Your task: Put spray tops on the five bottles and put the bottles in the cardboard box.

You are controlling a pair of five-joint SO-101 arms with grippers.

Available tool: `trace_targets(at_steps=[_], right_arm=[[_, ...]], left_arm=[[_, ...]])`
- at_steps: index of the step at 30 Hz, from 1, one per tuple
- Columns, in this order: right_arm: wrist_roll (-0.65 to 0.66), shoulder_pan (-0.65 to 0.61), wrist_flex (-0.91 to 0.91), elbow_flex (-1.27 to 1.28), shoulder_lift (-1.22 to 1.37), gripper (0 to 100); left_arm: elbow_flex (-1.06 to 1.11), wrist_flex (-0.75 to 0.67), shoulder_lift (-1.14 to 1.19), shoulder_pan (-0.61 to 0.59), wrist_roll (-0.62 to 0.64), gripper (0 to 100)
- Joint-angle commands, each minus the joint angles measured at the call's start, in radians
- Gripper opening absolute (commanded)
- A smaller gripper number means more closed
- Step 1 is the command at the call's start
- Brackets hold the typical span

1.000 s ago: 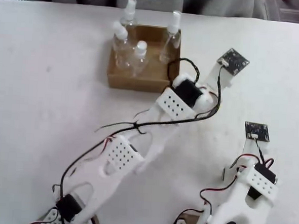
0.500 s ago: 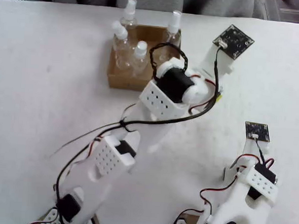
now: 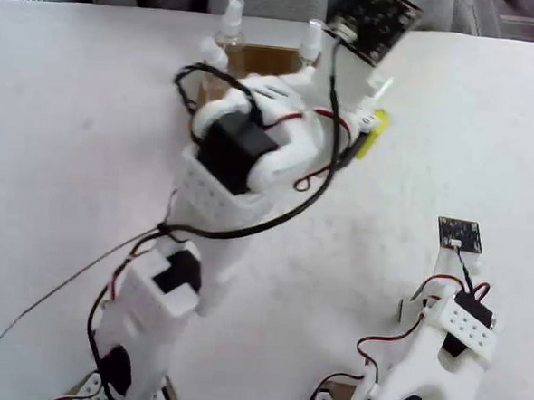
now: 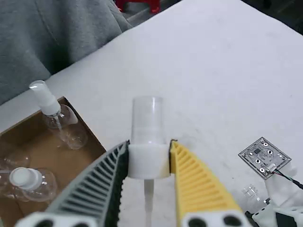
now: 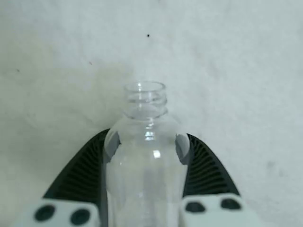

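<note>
My left gripper (image 4: 148, 147) is shut on a spray top (image 4: 147, 142), a white collar with a clear cap and a thin dip tube hanging between the grey and yellow fingers. It hangs in the air beside the cardboard box (image 4: 93, 138), where several capped bottles (image 4: 60, 122) stand. From above, the raised left arm (image 3: 243, 153) covers most of the box (image 3: 262, 60), and its yellow finger (image 3: 371, 136) sticks out to the side. My right gripper (image 5: 147, 142) is shut on a clear bottle (image 5: 145, 101) whose neck is open. The right arm (image 3: 444, 342) sits at the table's near right.
White tabletop lies all around. The right arm's camera board (image 3: 458, 234) points toward the table's middle and also shows in the left wrist view as a board (image 4: 264, 157). Grey cloth (image 4: 52, 33) lies past the table's far edge.
The left arm has lifted and swung toward the far side, rising over the box and hiding most of it. The right arm has kept still.
</note>
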Motion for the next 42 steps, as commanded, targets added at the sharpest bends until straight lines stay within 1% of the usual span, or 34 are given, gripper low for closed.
trace_targets(at_steps=[1,4,7,11,14,17,19,22,24,29,34,38,42], right_arm=[[0.005,-0.002,-0.015,0.000,-0.019,1.7],[0.005,-0.047,-0.007,-0.002,-0.019,1.7],[0.003,-0.094,0.038,-0.028,-0.021,1.7],[-0.003,-0.154,0.117,-0.101,-0.021,1.7],[-0.078,-0.211,0.165,-0.196,-0.021,1.7],[-0.120,-0.266,0.228,-0.313,-0.021,1.7],[-0.149,-0.303,0.291,-0.394,-0.021,1.7],[-0.226,-0.378,0.383,-0.505,-0.021,1.7],[-0.270,-0.438,0.440,-0.566,-0.021,1.7],[-0.362,-0.622,0.521,-0.647,-0.082,1.7],[-0.371,-0.842,0.509,-0.608,-0.282,1.7],[-0.371,-1.003,0.409,-0.491,-0.455,1.7],[-0.371,-1.130,0.259,-0.305,-0.602,1.7]], left_arm=[[0.172,0.017,-0.213,-0.036,0.006,2],[0.333,0.014,-0.377,-0.050,0.006,2],[0.460,0.012,-0.522,-0.076,0.005,2],[0.580,0.009,-0.677,-0.159,0.005,2],[0.658,0.002,-0.766,-0.240,0.005,2],[0.736,-0.002,-0.849,-0.312,0.005,2],[0.793,-0.002,-0.905,-0.354,0.005,2],[0.895,-0.003,-0.969,-0.417,0.003,2],[0.980,-0.026,-1.004,-0.464,0.003,2],[1.214,-0.164,-1.095,-0.621,0.003,2],[1.524,-0.338,-1.202,-0.731,0.003,2],[1.766,-0.531,-1.314,-0.785,0.003,2],[1.970,-0.703,-1.446,-0.789,0.005,2]])
